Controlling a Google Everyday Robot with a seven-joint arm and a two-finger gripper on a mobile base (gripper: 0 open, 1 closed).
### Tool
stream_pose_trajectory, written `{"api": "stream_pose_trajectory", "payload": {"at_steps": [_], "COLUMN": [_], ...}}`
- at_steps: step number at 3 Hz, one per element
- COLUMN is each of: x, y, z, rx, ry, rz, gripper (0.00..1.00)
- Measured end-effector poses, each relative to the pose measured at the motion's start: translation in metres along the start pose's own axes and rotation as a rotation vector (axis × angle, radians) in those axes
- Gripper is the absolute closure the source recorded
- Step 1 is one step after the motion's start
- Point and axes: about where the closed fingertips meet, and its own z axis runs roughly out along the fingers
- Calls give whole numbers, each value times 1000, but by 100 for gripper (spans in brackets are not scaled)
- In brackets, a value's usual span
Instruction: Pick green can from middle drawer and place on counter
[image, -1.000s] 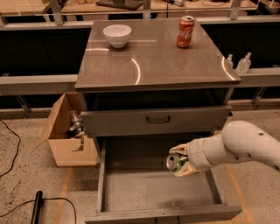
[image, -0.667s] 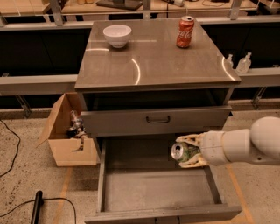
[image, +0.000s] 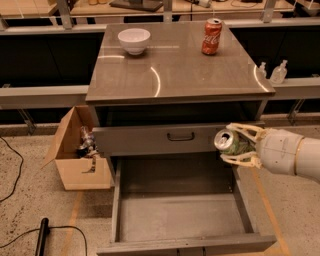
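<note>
My gripper (image: 240, 145) comes in from the right edge and is shut on the green can (image: 229, 142). The can lies on its side in the fingers (image: 241, 129), silver top facing left. It hangs above the right wall of the open middle drawer (image: 175, 212), level with the closed drawer front above. The drawer's grey floor is bare. The counter (image: 175, 70) is the glossy slab on the cabinet, above and left of the gripper.
A white bowl (image: 134, 40) and a red cola can (image: 211, 36) stand on the counter's far side. An open cardboard box (image: 75, 150) with clutter sits on the floor to the left. Two small bottles (image: 278, 72) stand on a ledge at right. A black cable (image: 42, 235) lies on the floor.
My gripper has lifted the green can up out of the drawer and moved it to the right, from over the drawer floor to beside the upper drawer front.
</note>
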Motion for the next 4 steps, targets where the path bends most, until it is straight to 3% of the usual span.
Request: {"api": "stream_pose_trajectory", "payload": {"at_steps": [1, 3, 4], "x": [-8, -10, -25], "y": [-43, -43, -86], "z": [-9, -6, -25], "rx": [150, 147, 242], "ry": [-84, -92, -142], "rz": [-9, -13, -4], "gripper": [100, 100, 100]}}
